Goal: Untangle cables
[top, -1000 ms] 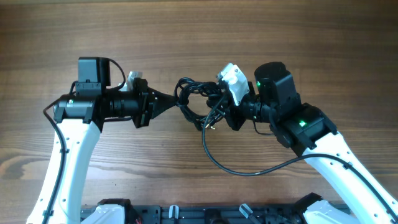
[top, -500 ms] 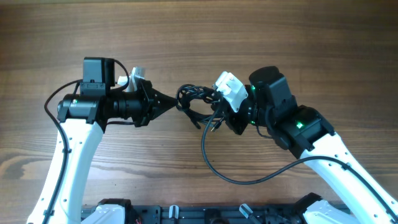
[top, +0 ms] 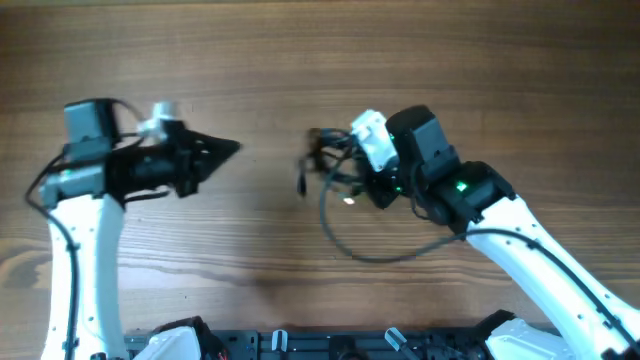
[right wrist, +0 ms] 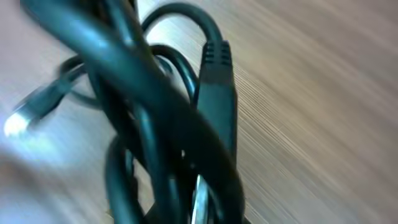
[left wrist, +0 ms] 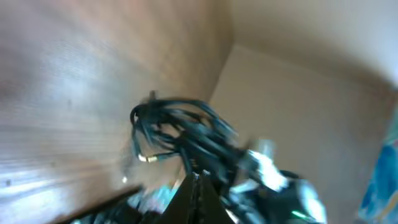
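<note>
One knotted bundle of cables (top: 322, 160) over the wooden table (top: 300, 60), apparently clamped in the right claw (top: 352, 178); loose loop trails toward the robot; left claw (top: 228, 150) closed, empty, well apart.

Table (top: 300, 40): brown wood, visible grain, smooth, low satin sheen; cables (top: 335, 165): black plastic or rubber jacket, smooth, slight gloss, soft highlights in right wrist view; plug (right wrist: 217, 74): black moulded plastic, ribbed collar, semi-matt; plug tip (left wrist: 145, 158): bright metal, shiny, blurred; left gripper (top: 232, 148): black plastic, matt; left arm (top: 75, 270) and right arm (top: 545, 270): lower links white shell, smooth, faint gloss; upper housings black, matt; pale backdrop (left wrist: 298, 112) beyond table edge: beige, flat, matt
</note>
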### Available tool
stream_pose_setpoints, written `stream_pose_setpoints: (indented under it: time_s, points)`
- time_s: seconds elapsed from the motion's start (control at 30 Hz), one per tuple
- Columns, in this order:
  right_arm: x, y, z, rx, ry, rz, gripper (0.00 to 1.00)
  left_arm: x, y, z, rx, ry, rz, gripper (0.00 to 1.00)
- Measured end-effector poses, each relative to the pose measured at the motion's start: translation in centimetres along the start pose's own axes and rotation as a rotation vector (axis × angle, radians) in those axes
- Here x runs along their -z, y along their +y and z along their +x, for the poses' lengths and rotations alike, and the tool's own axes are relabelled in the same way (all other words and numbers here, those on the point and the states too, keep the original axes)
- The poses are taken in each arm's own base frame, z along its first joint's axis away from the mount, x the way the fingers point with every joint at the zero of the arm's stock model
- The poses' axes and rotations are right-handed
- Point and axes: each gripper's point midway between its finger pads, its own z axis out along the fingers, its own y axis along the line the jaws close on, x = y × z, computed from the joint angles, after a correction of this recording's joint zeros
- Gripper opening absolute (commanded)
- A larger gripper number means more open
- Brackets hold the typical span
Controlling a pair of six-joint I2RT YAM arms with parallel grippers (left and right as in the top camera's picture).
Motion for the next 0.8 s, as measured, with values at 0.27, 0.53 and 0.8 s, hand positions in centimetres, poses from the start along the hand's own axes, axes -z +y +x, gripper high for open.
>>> stream_pose_setpoints:
  time_s: [0.27,0.53,0.8]
  points:
    - [-1.1,-1.9,0.8,-0.025,0.025,0.062,0.04,2.3,1.0,-1.5,-0.015,-0.072,0.008,0.33]
    - [2.7,10.0,-1.6,0.217,-0.179,-0.666,0.04,-3.7,3.1,1.5,-0.291,0.004,-0.275,0.34]
    - [5.8,12.2,-5.4,-0.012,-0.255,-0.89,0.04,-3.7,3.9,1.9,-0.239,0.004,-0.32,0.43]
